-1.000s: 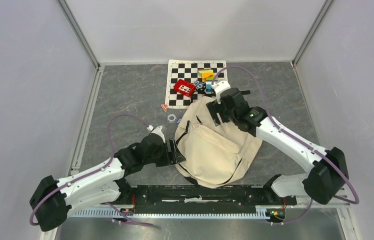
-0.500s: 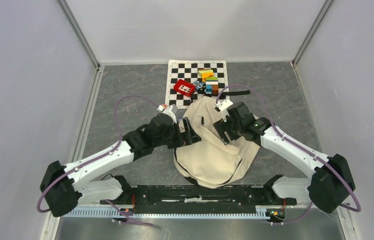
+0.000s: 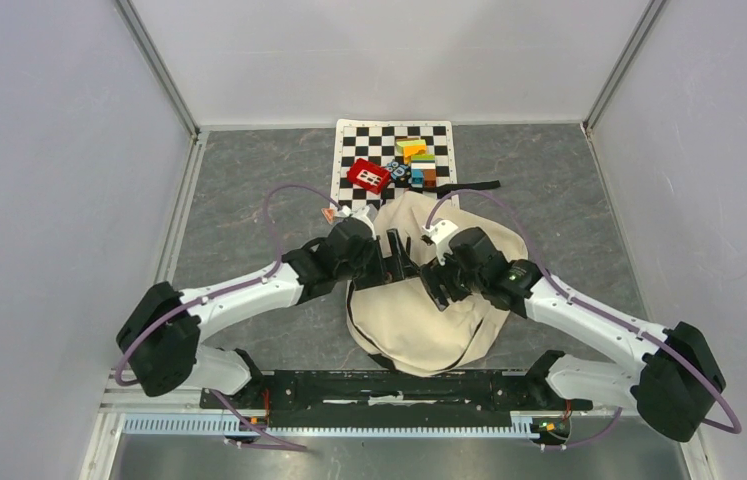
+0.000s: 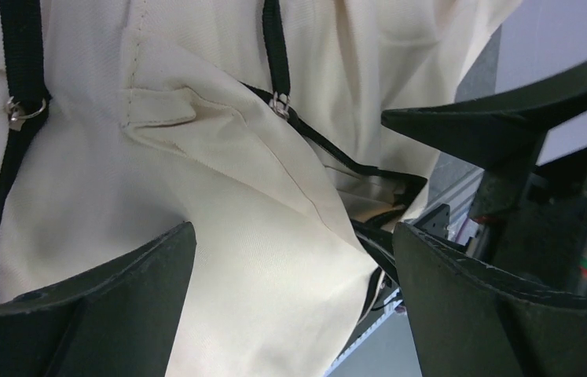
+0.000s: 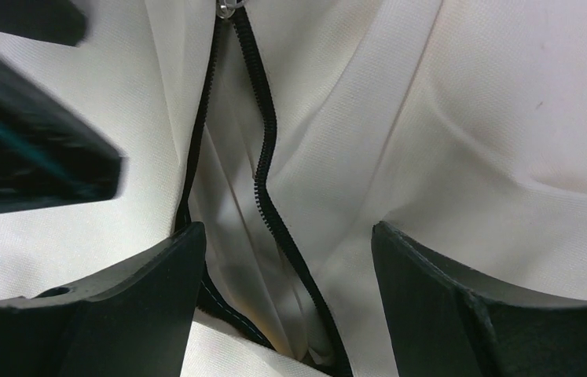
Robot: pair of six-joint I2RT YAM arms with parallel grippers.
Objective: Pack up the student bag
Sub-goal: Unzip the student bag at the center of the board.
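Left gripper (image 3: 396, 262), right gripper (image 3: 437, 283) meet over student bag (image 3: 419, 330) at centre of top view; bag's long axis runs up-down frame, upper end overlapping checkered mat (image 3: 349, 170); left wrist: jaws spread over cream fabric, black strap (image 4: 23, 47) upper left; right wrist: jaws spread astride black zipper (image 5: 262, 165).
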